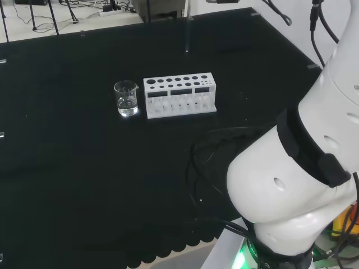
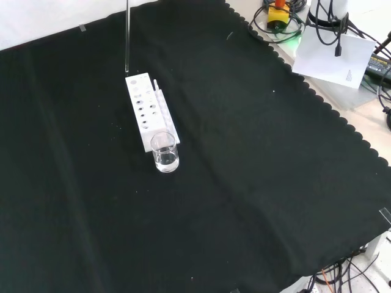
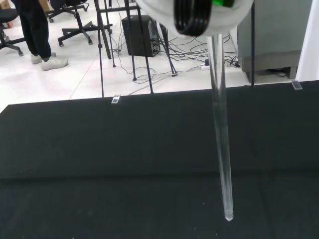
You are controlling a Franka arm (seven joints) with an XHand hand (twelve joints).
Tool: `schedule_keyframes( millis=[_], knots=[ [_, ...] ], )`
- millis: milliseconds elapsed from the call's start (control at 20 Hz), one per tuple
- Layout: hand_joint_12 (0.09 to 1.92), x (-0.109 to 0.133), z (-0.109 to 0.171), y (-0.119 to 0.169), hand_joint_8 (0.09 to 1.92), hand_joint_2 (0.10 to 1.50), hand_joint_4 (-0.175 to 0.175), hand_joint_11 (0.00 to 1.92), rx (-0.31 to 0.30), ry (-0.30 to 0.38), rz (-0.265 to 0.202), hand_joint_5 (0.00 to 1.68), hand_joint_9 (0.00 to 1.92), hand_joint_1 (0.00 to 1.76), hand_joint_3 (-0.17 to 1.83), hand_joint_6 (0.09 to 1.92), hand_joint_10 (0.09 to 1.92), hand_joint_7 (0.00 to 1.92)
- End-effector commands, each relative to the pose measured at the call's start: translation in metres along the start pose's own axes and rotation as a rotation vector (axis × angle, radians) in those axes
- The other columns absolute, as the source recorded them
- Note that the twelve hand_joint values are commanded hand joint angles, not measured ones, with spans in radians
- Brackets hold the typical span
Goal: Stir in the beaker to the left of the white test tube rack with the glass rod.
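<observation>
Rod raised, not yet at the beaker.
The glass rod [image 3: 222,149] hangs upright, well short of the beaker [image 1: 126,99] beside the rack [image 1: 179,95], ready to lower in; the hand grips it.

I see even, bright room light with the black cloth [image 1: 84,185] soaking it up and showing almost no shadows. Small highlights glint on the beaker [image 2: 165,152], and the hand [image 3: 194,15] is blurred up close in my wrist view.
</observation>
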State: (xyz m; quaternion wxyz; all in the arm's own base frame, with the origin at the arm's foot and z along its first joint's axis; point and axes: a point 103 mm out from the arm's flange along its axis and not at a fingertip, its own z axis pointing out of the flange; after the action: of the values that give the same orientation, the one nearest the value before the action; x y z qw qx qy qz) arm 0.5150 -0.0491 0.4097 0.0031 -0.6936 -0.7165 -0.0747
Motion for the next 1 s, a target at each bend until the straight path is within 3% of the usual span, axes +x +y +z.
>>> schedule_keyframes(
  millis=[50,500,1000],
  knots=[
    [0.62,0.008,0.002,0.001,1.07,0.85,-0.175,1.63,0.009,0.001,-0.012,1.29,1.58,1.31,0.37,0.22,0.87,1.16],
    [0.61,0.053,0.001,0.023,1.06,0.81,-0.175,1.63,-0.011,0.023,-0.093,1.30,1.59,1.31,0.43,0.22,0.86,1.18],
    [0.61,0.107,0.032,0.035,1.06,0.79,-0.175,1.64,0.044,0.047,-0.206,1.30,1.59,1.32,0.48,0.23,0.86,1.19]
  ],
)
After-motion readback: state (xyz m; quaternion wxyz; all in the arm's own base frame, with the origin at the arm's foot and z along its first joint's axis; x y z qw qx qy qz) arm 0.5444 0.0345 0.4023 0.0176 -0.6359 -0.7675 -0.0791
